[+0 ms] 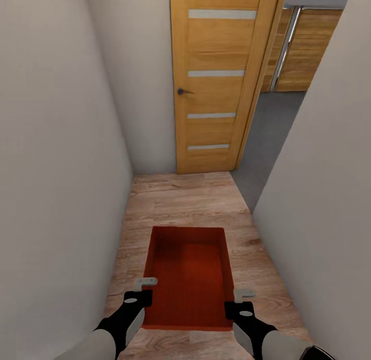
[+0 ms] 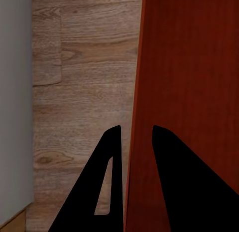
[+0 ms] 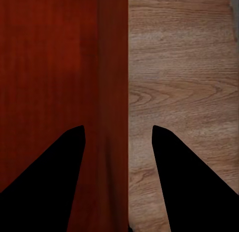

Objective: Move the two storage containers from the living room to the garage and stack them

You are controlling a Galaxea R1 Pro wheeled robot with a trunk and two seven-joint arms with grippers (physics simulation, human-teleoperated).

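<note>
One orange-red storage container is just in front of me over the light wood-plank floor, its ribbed bottom showing. My left gripper is at its left wall near the close corner. In the left wrist view the fingers stand open astride that thin wall of the container. My right gripper is at the right wall. In the right wrist view its fingers stand open astride the wall of the container, with gaps on both sides.
I am in a narrow corridor between white walls, left and right. An orange wooden door stands ahead, swung open. To its right lies a dark grey floor, with wooden panels at the far end.
</note>
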